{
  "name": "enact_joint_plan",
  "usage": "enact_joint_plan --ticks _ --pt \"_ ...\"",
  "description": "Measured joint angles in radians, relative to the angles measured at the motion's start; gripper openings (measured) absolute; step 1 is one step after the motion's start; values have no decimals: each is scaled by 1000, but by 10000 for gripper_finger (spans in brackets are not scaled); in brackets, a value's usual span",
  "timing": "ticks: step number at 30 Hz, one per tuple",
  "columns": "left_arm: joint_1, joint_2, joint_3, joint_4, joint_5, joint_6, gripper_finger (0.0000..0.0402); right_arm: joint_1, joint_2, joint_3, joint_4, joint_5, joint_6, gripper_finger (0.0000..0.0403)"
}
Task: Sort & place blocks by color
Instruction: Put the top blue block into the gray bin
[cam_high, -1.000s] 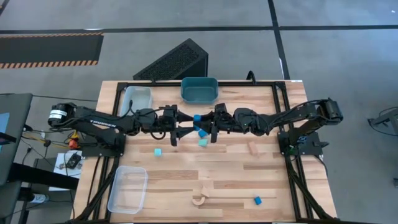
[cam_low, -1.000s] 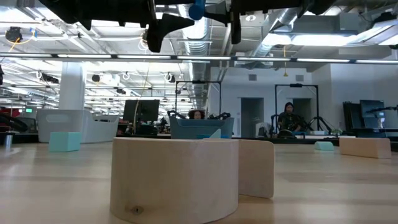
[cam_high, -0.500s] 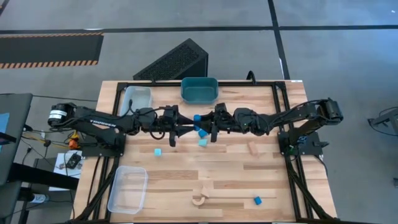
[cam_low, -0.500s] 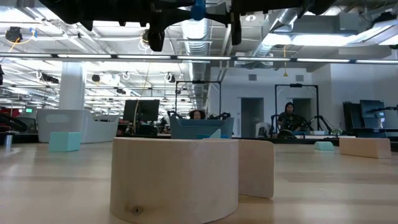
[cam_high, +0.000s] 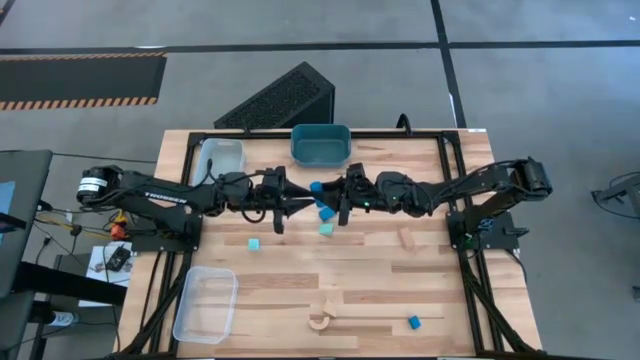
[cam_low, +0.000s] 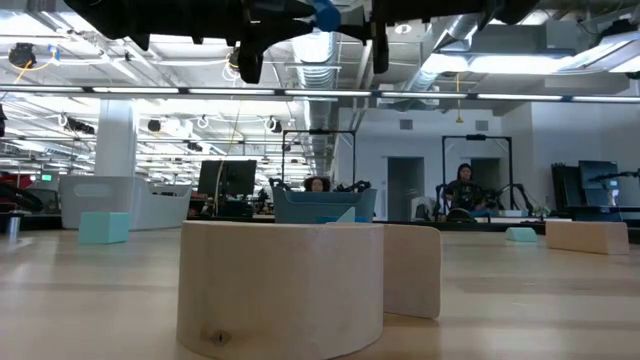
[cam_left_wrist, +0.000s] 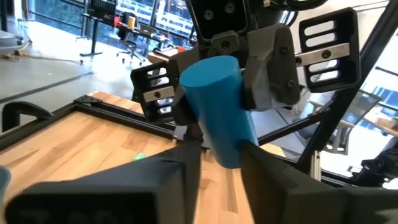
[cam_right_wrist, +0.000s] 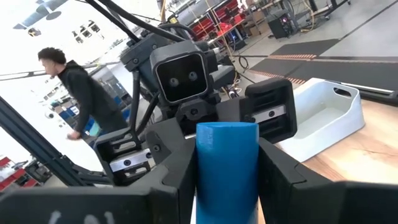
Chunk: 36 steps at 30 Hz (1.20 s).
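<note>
A darker blue cylinder block (cam_high: 316, 187) is high over the middle of the table, far half, also seen in the low view (cam_low: 323, 14). My left gripper (cam_high: 307, 198) and right gripper (cam_high: 327, 197) meet at it from opposite sides, only the right one shut on it. On the table lie another blue block (cam_high: 325, 212) under the grippers, two pale cyan blocks (cam_high: 326, 229) (cam_high: 254, 243), a tan block (cam_high: 408, 238), a wooden arch (cam_high: 320, 321) and a blue block (cam_high: 414, 322) near the front edge. My left gripper has its fingertips at the cylinder's lower end (cam_left_wrist: 225, 149), coming level from the table's left. The cylinder stands roughly upright, lifted clear of the table. My right gripper pinches the cylinder's side (cam_right_wrist: 227, 180) between its two fingers (cam_right_wrist: 177, 168), coming level from the table's right. The block is upright in the hold, well above the table.
A teal tub (cam_high: 320, 143) stands at the far edge, just beyond the grippers. A clear tray (cam_high: 220, 156) sits at the far left and another (cam_high: 205, 303) at the near left. A tan wooden piece (cam_high: 330, 296) lies beside the arch. A person stands in the room behind.
My left gripper has moved a little toward the right gripper, so its fingers now stand at the blue cylinder. The cylinder has stayed in the right gripper, at about the same place above the table.
</note>
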Motion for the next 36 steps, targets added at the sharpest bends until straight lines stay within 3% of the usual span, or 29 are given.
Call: enact_joint_plan --ticks 7,13,25,36 --pt "1 1 0 -1 -17 14 228 -8 0 0 1 -19 2 139" --pt "1 1 0 -15 -139 -23 303 -20 0 0 -3 -8 0 142" --pt "0 1 0 -92 -201 -46 303 -20 1 0 -87 42 -1 141" --pt "1 2 1 -116 -209 -39 302 -14 2 0 -98 19 10 141"
